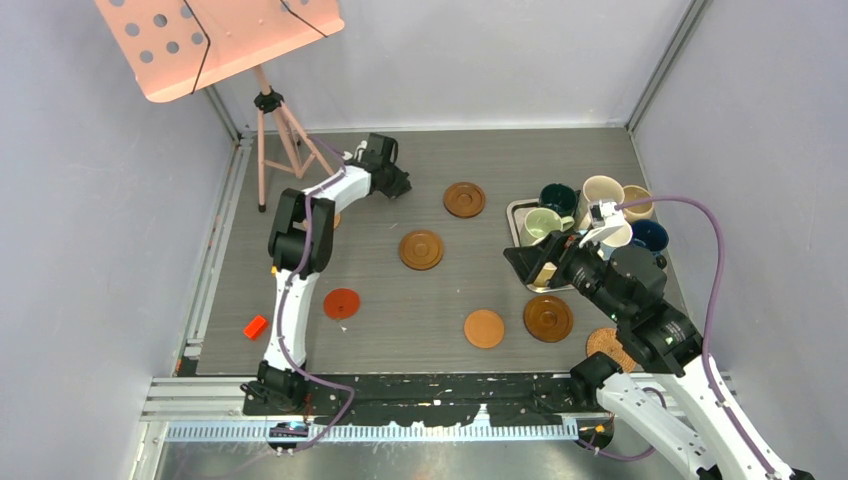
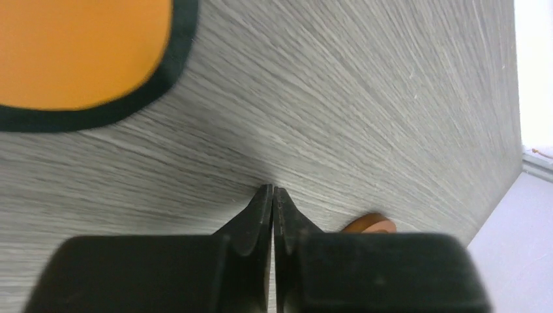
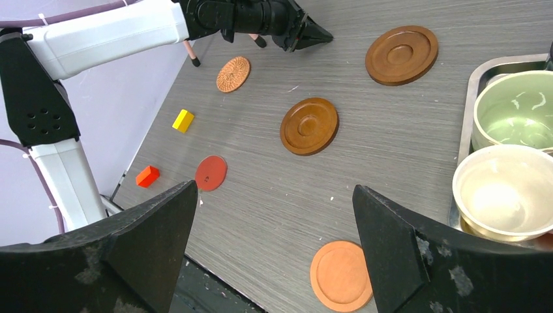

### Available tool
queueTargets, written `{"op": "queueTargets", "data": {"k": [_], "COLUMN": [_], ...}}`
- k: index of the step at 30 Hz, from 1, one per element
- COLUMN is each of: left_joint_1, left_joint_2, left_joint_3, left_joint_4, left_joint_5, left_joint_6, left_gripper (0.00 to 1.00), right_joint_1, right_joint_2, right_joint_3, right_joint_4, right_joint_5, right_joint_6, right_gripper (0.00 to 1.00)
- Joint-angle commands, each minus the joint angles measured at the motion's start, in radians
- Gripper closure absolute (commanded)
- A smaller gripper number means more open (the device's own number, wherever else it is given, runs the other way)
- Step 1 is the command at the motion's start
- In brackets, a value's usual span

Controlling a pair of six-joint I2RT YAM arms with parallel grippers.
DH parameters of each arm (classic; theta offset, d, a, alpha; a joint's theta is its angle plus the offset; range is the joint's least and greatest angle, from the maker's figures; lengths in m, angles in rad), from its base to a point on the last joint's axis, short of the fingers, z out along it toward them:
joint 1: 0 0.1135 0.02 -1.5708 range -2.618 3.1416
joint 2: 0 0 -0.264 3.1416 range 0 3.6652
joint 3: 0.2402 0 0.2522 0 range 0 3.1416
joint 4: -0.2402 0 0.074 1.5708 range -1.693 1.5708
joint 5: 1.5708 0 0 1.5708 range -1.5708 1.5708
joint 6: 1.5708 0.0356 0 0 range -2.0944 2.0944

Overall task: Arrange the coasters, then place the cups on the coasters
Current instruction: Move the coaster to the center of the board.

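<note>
My left gripper (image 1: 400,184) (image 2: 272,189) is shut with nothing between its fingers, its tips low over the bare table at the back left. A black-and-orange coaster (image 2: 72,52) lies just beyond it in the left wrist view. Dark brown coasters (image 1: 464,199) (image 1: 421,249) (image 1: 548,317), an orange-tan coaster (image 1: 484,328) (image 3: 339,274) and a red coaster (image 1: 341,303) lie spread across the table. A wicker coaster (image 3: 233,73) lies near the left arm. The cups, among them a pale green cup (image 1: 542,225) and a cream cup (image 1: 603,190), stand in the tray. My right gripper (image 1: 525,265) (image 3: 275,189) hangs open and empty beside the tray.
The metal tray (image 1: 512,215) stands at the right. Another wicker coaster (image 1: 608,345) is partly hidden under the right arm. A red block (image 1: 255,326) and a yellow block (image 3: 182,120) lie at the left. A tripod (image 1: 275,140) with a pink board stands at the back left.
</note>
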Motion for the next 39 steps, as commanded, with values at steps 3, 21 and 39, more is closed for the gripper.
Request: {"op": "queueTargets", "data": {"k": [3,21,39], "left_joint_1": [0.105,0.197,0.110], "left_joint_2": [-0.084,-0.027,-0.048], "left_joint_3": [-0.034,0.036,-0.013], "left_joint_4": [0.119,0.043,-0.058], "left_joint_5": [-0.026,-0.099,-0.032], "left_joint_6": [-0.030,-0.036,-0.098], "left_gripper": [1.00,1.00,1.00], "right_joint_1": [0.002,0.002,0.002], "right_joint_2": [-0.027,0.001,-0.017], "right_joint_3": [0.005,0.015,0.037], "right_joint_4": [0.006,0.020,0.007], "right_joint_5": [0.015,0.024,0.025], "right_joint_6": [0.012,-0.001,-0.006], "right_gripper": [0.03,0.04,0.04]}}
